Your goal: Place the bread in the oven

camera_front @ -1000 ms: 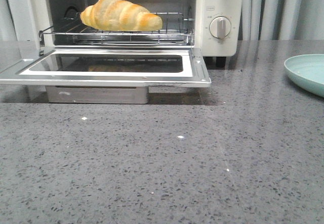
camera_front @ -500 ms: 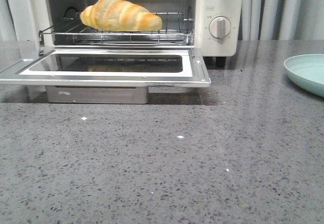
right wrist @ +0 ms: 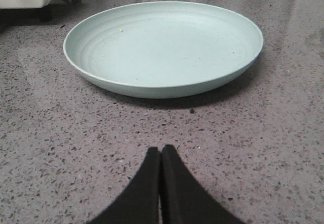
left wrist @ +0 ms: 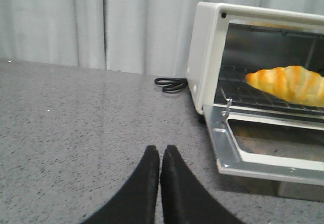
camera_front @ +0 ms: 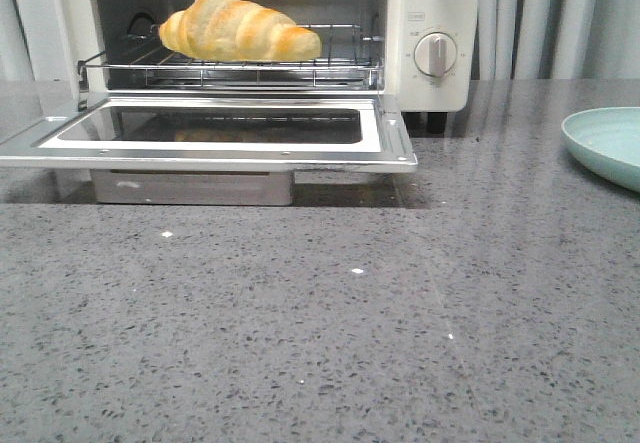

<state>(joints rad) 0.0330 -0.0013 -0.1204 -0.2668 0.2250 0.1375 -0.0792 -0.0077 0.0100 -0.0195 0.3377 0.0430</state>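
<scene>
no brand name or other writing could be read anywhere, operator; the oven (camera_front: 432,38) carried only tiny marks around its two round knobs (camera_front: 435,53), too small to make out. you had the cream-white oven standing at the back of the grey speckled table (camera_front: 350,343), its glass-windowed door (camera_front: 215,133) dropped flat and open toward the front. inside it, the bread (camera_front: 238,29) lay on the wire rack (camera_front: 250,68), lengthwise across the rack and toward its left side, golden with browned ridges. the left wrist view showed the same roll (left wrist: 291,85) resting on the rack inside the open chamber. a flat metal tray (camera_front: 190,187) sat beneath the open door.

to the right, well apart from the oven, you had a pale green plate (camera_front: 610,143) on the table, and in the right wrist view that plate (right wrist: 162,80) held nothing but a few faint specks. a black cable (left wrist: 171,84) lay coiled on the table behind the oven's left side, near the curtain (left wrist: 101,21).

your left gripper (left wrist: 160,155) had its fingers pressed together with nothing between them, over bare table to the left of the oven. your right gripper (right wrist: 160,155) was likewise closed and held nothing, pointing at the near side of the plate without touching it. neither gripper showed in the front view.
</scene>
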